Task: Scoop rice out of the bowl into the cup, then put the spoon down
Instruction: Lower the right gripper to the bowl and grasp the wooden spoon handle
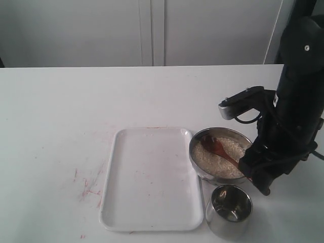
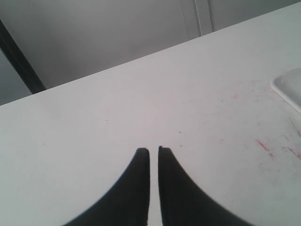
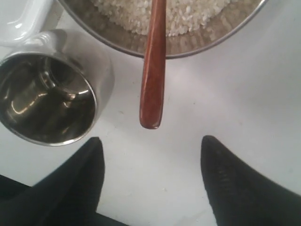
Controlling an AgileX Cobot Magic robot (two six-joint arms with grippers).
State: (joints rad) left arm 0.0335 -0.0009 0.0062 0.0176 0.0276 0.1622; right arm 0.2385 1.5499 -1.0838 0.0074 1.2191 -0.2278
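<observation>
Currently, the cup (image 1: 231,203) stands upright on the table (image 1: 61,126), just beside the bowl (image 1: 198,171) on its near side. The cup's inside shows shiny steel.

The right gripper (image 3: 151,139) hangs over the table at the bowl's near right side, next to the cup. Its fingers (image 3: 70,188) are spread wide and pinch nothing; bare table shows between them.

The spoon (image 1: 217,148) lies in the bowl. Its oval end rests on the rice (image 1: 210,163), toward the bowl's far left. Its handle runs across the rice, crosses the bowl's near right rim and projects over the table. The handle's end points toward the gap between the right fingers and is apart from both. The rice covers the bowl's floor as a white mass.

The tray (image 1: 151,177), white and rectangular, lies flat just left of the bowl; whether the two touch cannot be told. Red marks (image 1: 88,187) streak the table left of the tray, well apart from the bowl.

The left gripper (image 2: 154,149) shows only in the left wrist view. Its fingers (image 2: 136,188) are pressed almost together, with a thin slit between them, and pinch nothing. It hangs over the table, with red marks and a tray corner ahead. Its place relative to the bowl cannot be told more closely.

Behind the table, far from the bowl, stands a pale wall (image 1: 76,30).
</observation>
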